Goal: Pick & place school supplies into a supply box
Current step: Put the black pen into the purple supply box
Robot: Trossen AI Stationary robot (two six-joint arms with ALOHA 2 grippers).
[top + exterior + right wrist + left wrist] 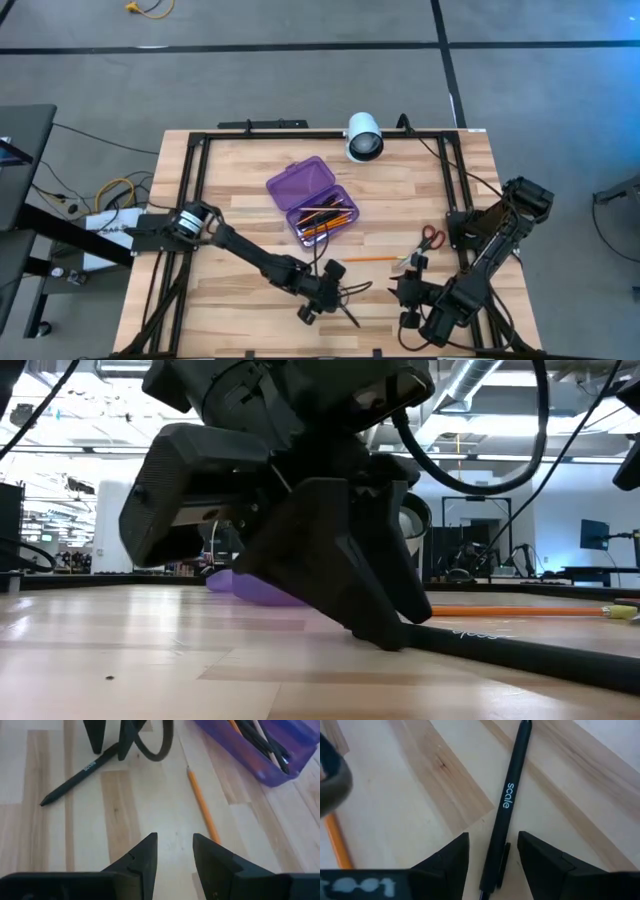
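Observation:
A black pen (pixel 509 800) printed "scale" lies flat on the wood near the table's near edge (pixel 348 314). My left gripper (pixel 493 835) is open and low over the pen's clip end, one finger on either side with a slim gap on each side. In the low view its fingertips (pixel 385 632) reach down to the table beside the pen (pixel 520 652). My right gripper (pixel 175 837) is open above bare wood, near an orange pencil (pixel 202 805). The open purple supply box (pixel 312 200) holds pens and pencils. The red-handled scissors (pixel 430 238) lie to the right.
A white cylindrical camera (pixel 363 137) stands at the table's far edge. A black frame (pixel 195 190) runs around the tabletop. The loose orange pencil (pixel 370 259) lies between the box and both grippers. My right gripper (pixel 408 290) sits close to the left one (pixel 330 298).

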